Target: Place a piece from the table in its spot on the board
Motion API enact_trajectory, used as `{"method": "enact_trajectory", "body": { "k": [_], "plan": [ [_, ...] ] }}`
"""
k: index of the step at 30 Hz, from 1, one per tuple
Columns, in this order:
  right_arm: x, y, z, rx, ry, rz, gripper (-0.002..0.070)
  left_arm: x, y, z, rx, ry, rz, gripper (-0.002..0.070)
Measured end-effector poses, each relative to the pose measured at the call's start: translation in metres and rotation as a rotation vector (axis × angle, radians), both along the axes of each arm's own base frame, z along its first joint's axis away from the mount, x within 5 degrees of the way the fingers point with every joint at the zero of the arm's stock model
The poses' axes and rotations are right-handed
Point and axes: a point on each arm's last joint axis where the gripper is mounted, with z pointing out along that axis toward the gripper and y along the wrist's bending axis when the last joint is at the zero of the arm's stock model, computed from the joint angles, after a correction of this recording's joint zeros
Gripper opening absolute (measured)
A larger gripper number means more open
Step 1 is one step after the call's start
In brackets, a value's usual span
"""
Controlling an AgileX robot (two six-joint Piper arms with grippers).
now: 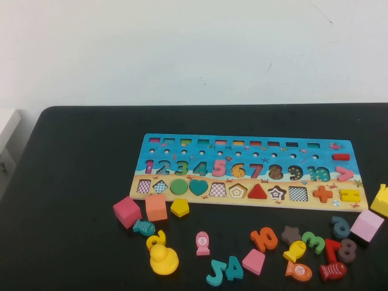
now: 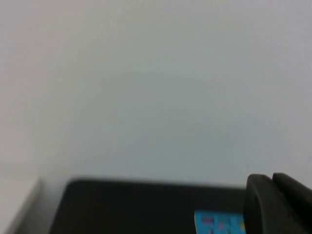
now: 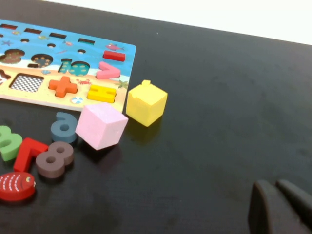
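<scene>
The number-and-shape board (image 1: 242, 151) lies in the middle of the black table; it also shows in the right wrist view (image 3: 126, 53) and the left wrist view (image 2: 219, 224). Loose pieces lie in front of it: a pink cube (image 1: 127, 211), orange cube (image 1: 156, 207), yellow pentagon (image 1: 179, 207), orange 10 (image 1: 264, 239) and brown star (image 1: 291, 234). Neither arm shows in the high view. My left gripper (image 2: 272, 179) is shut and empty, raised, facing the wall. My right gripper (image 3: 275, 186) is shut and empty, low over bare table, off the board's right end.
A yellow cube (image 3: 146, 102) and a light pink cube (image 3: 101, 126) sit by the board's right end, with a blue 6 (image 3: 63, 127), brown 8 (image 3: 53, 159) and red fish (image 3: 15, 186) nearby. A yellow duck (image 1: 163, 260) stands at the front left.
</scene>
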Motion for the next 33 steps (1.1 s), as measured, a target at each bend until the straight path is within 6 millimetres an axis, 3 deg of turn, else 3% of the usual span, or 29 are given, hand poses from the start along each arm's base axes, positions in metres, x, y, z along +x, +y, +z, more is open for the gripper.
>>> {"method": "enact_trajectory", "body": {
  "k": [6,13,17,22,28,33],
  "plan": [
    [0.0,0.0,0.0,-0.003,0.0,0.001,0.0019,0.054,-0.015,-0.001,-0.04,0.332,-0.054,-0.0001],
    [0.0,0.0,0.0,-0.003,0.0,0.001,0.0019,0.108,-0.081,-0.008,0.148,0.532,-0.355,-0.0001],
    [0.0,0.0,0.0,-0.003,0.0,0.001,0.0019,0.139,-0.123,-0.038,0.275,0.701,-0.488,-0.0001],
    [0.0,0.0,0.0,-0.003,0.0,0.001,0.0019,0.177,-0.157,-0.079,0.375,0.964,-0.571,-0.0001],
    [0.0,0.0,0.0,-0.003,0.0,0.001,0.0018,0.215,-0.178,-0.123,0.433,1.106,-0.6,-0.0001],
    [0.0,0.0,0.0,-0.003,0.0,0.001,0.0018,0.231,-0.186,-0.138,0.441,1.1,-0.6,-0.0001]
  ]
}}
